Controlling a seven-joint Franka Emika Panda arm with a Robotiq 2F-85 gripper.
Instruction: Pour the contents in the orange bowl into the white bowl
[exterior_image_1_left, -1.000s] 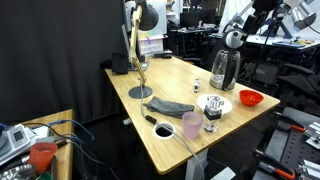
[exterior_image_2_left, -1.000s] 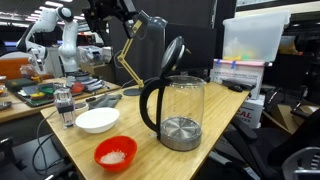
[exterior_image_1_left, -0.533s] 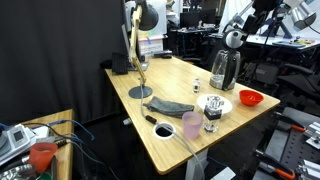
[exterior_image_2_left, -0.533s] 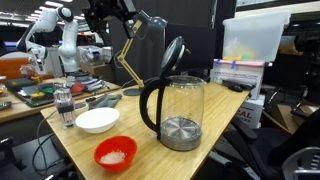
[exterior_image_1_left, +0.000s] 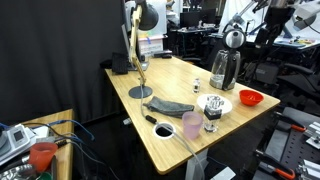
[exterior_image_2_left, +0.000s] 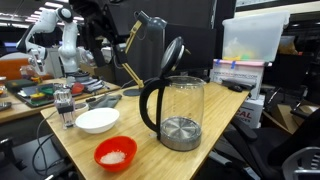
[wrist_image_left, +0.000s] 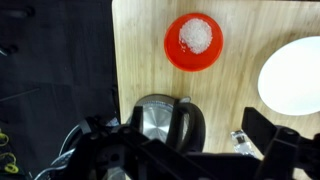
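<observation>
The fingers (wrist_image_left: 275, 140) of the gripper (wrist_image_left: 180, 140) are seen spread wide in the wrist view, one at each side of the lower edge, and nothing is held between them. A glass kettle (wrist_image_left: 165, 122) with a dark handle is seen from above in the gap between them, well below the camera. The arm (exterior_image_2_left: 100, 30) is held high over the far part of the worktop (exterior_image_2_left: 215, 120), apart from everything that stands on it.

The orange bowl (wrist_image_left: 194, 41) is set on the bare wood near a worktop edge, and a small heap of white grains is seen in its middle. In an exterior view the orange bowl (exterior_image_2_left: 115, 153) is placed near the front corner, just beside the white bowl (exterior_image_2_left: 97, 120) but not touching it. The white bowl (wrist_image_left: 295, 75) is cut off by the right edge of the wrist view. In an exterior view nothing is seen inside the white bowl (exterior_image_1_left: 217, 104), with the orange bowl (exterior_image_1_left: 250, 98) next to it at the worktop's edge.

A small glass shaker (exterior_image_2_left: 65, 108) is placed behind the white bowl. A pink cup (exterior_image_1_left: 192, 125) and a clear glass (exterior_image_1_left: 212, 120) are set side by side near the front edge, a dark cloth (exterior_image_1_left: 170, 107) is laid in the middle, and a desk lamp (exterior_image_1_left: 137, 55) is stood towards the back.
</observation>
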